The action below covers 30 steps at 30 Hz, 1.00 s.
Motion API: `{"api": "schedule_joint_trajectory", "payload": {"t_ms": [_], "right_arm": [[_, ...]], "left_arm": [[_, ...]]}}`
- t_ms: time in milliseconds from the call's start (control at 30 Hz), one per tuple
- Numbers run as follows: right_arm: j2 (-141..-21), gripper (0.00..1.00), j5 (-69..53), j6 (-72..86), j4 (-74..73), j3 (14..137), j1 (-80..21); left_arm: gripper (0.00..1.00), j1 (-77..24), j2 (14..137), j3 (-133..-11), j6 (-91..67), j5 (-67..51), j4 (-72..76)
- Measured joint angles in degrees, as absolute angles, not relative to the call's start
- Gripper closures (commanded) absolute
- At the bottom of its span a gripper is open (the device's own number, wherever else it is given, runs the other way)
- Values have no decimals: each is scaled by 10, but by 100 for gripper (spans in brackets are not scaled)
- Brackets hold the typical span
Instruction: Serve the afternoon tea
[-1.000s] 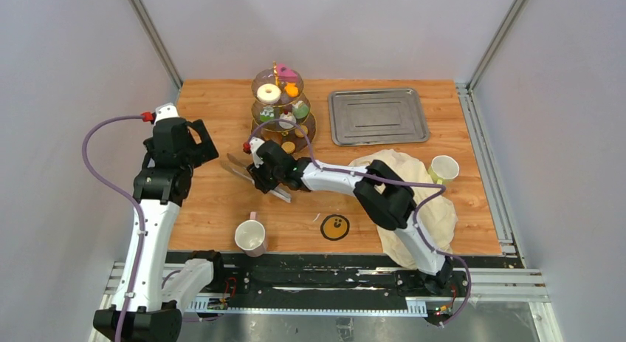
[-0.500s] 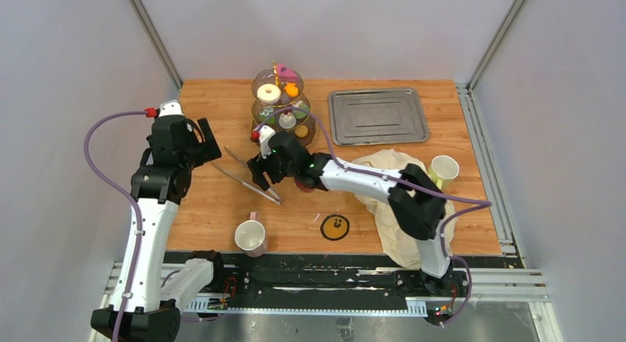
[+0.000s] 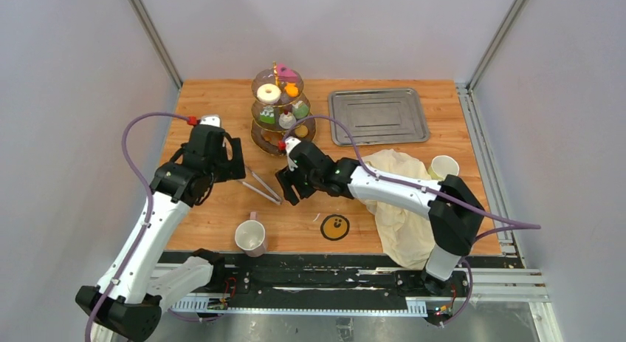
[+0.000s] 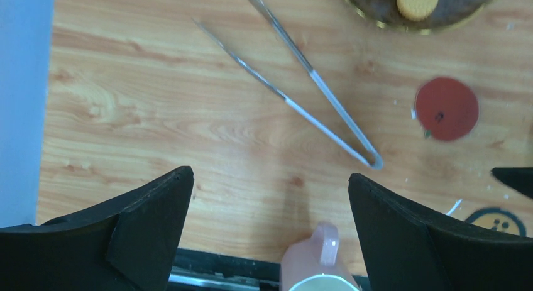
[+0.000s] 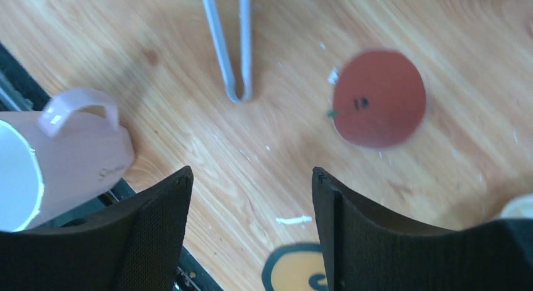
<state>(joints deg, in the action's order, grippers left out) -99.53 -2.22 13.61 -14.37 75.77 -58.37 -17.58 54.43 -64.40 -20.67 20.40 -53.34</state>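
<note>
My left end effector (image 4: 270, 184) is wide open and holds nothing, right over the metal tongs (image 4: 374, 160) lying on the tabletop (image 4: 126, 115). My right end effector (image 5: 251, 178) is open and empty, above the tongs' tip and a red round spot (image 5: 379, 97). The glass stand (image 3: 283, 109) with its small cakes (image 3: 299, 108) stands at the back, past the tongs.

Left wrist view: mug (image 4: 314, 267) cut by the bottom edge, stand's lowest tier (image 4: 466, 3) by the top; right wrist view: red disc (image 5: 379, 97) blurred.
</note>
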Motion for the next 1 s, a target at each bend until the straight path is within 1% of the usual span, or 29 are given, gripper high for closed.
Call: {"api": "schedule_joint_trajectory", "payload": {"t_ms": [233, 367, 400, 567, 800, 1000], "right_arm": [[-896, 32, 73, 223, -185, 652, -547], [-817, 33, 136, 256, -186, 598, -508], [-816, 33, 137, 257, -186, 597, -507], [-761, 33, 173, 261, -179, 569, -486], [-753, 34, 180, 260, -178, 555, -482], [-748, 34, 175, 260, -178, 543, -482]], "left_arm": [[2, -256, 553, -586, -273, 211, -575], [1, -293, 557, -555, -317, 191, -585], [1, -303, 558, -548, -327, 189, -585], [12, -329, 583, -526, -359, 183, -589], [22, -341, 626, -515, -362, 158, -586], [39, -350, 635, -481, -362, 129, -583]]}}
